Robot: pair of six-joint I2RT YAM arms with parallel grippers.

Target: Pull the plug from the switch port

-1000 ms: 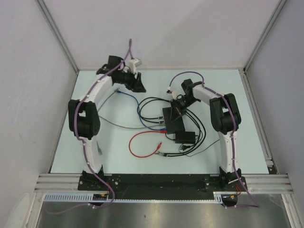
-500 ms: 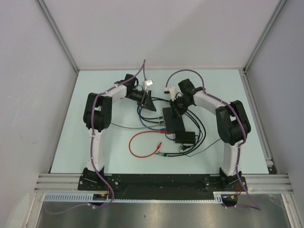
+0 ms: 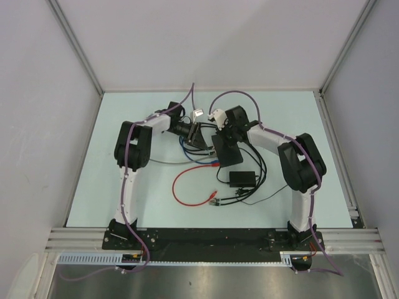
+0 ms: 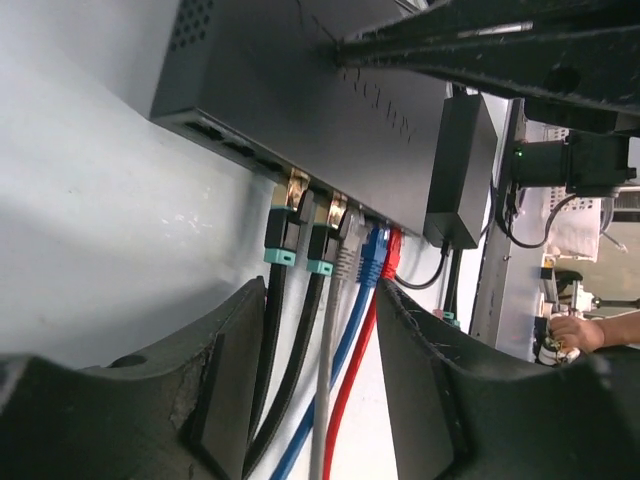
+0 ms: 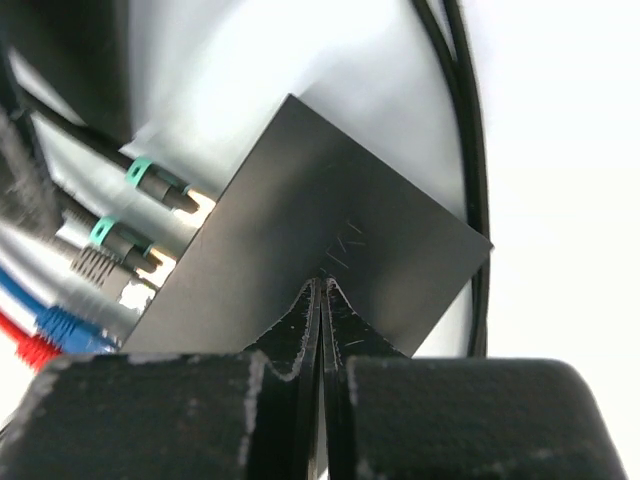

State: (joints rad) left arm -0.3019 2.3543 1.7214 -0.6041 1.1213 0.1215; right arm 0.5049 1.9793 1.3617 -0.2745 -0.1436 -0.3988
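Both arms lean in toward each other, so the two grippers end up close together near the middle. The left arm point(image 3: 129, 149) rises from its base, folds at an elbow out on the left side, and its forearm runs right, low and roughly level. The left gripper point(image 4: 318, 300) is about half open, its fingers point(image 4: 225, 390) apart with a clear gap between them. The right arm point(image 3: 300, 163) pretty much mirrors that, with its elbow out on the right and its forearm heading left. The right gripper point(image 5: 320, 300) has its fingers point(image 5: 300, 335) squeezed together, tips touching, no gap at all.
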